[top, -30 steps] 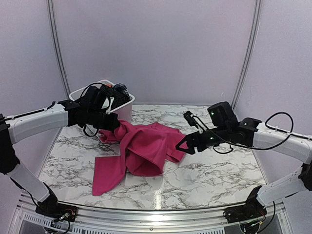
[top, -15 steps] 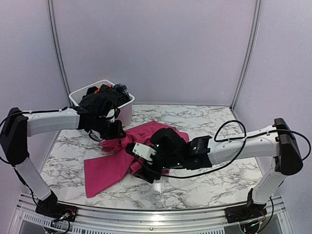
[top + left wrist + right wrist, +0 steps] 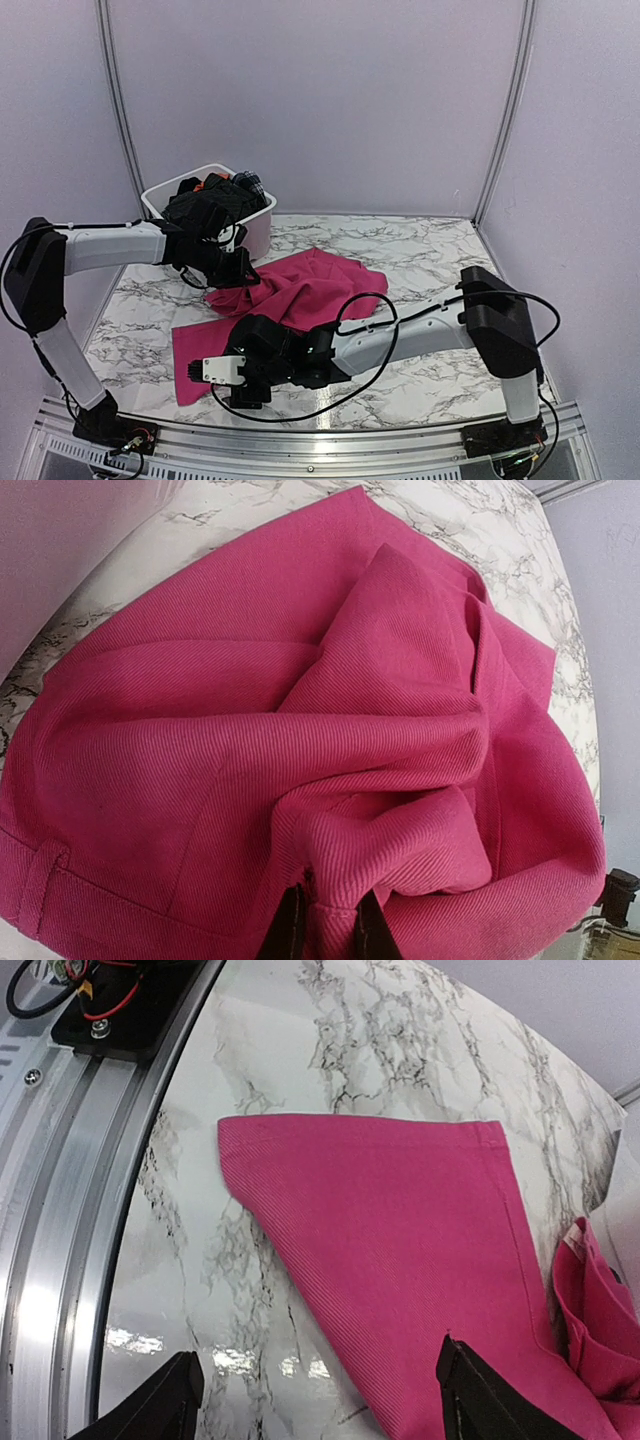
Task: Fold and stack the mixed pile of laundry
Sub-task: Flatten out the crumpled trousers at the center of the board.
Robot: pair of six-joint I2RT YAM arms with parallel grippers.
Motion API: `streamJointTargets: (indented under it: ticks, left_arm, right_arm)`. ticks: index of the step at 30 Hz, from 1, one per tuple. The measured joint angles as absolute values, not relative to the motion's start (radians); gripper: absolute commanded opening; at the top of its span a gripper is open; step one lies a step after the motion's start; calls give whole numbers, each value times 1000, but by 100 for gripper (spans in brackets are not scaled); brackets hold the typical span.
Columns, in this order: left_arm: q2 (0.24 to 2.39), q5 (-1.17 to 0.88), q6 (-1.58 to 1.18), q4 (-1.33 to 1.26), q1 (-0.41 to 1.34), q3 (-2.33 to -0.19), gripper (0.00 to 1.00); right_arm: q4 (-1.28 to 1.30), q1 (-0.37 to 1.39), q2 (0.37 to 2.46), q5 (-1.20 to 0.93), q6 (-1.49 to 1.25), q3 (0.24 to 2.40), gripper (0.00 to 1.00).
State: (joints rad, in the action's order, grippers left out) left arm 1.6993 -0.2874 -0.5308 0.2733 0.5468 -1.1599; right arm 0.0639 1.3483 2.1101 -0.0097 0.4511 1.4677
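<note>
On the tabletop (image 3: 440, 250) the magenta-pink cloth (image 3: 300, 285) lies rumpled, one corner flat near the front edge. By the white tub (image 3: 258, 228) the left jaws pinch a bunched fold, likely anchoring it, while the right jaws hover open over that corner.

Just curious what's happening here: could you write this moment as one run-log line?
left end effector: shut on large magenta-pink ribbed cloth | right end effector: open, at cloth's near corner | fold: not done

surface: marbled white table (image 3: 440, 255) | on it: crumpled magenta-pink cloth (image 3: 300, 290) lay left of centre | white tub (image 3: 258, 226) stood at far-left corner
</note>
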Motion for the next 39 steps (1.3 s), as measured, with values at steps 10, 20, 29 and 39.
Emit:
streamJointTargets:
  ticks: [10,20,29,39]
  left_arm:
    - [1715,-306,-504,273,542,-1160,0]
    - [1729,-305,-466,285,542,-1180,0]
    - [1670,-303,-445,316,545,-1180,0]
    - [1453,-233,-380,443,700,-1248,0]
  right_arm:
    - [89,1350,2287,-4,509,1629,66]
    - [168,1350,2326,80,508,1689,0]
    - [190,1337,1863,202,384,1345,0]
    - [89,1168,1269,355,96,1079,0]
